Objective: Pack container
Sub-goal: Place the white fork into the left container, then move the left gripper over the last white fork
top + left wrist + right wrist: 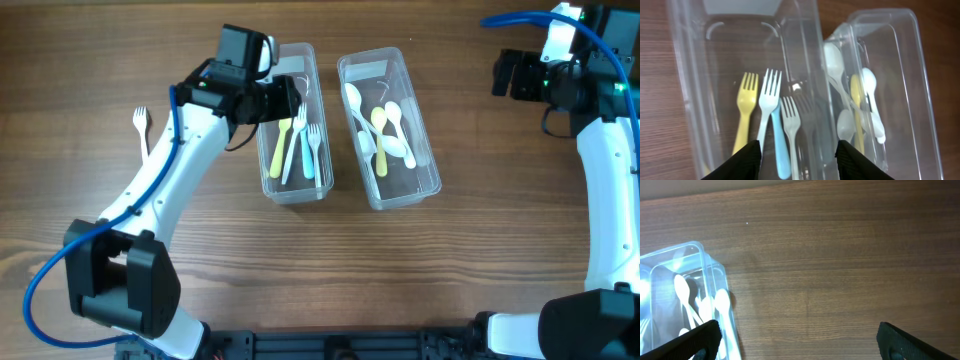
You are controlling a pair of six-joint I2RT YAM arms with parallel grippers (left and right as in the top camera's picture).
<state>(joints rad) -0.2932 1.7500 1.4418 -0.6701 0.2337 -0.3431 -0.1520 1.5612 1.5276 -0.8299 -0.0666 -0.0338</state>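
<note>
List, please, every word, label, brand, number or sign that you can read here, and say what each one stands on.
None: no view shows readable text. The fork container, the spoon container, the forks, the spoons and the loose fork on the table look unmarked, as far as the pictures show.

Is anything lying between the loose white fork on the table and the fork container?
Nothing visible lies between the white fork and the fork container; only the left arm crosses above that stretch, the left hand open over the container.
</note>
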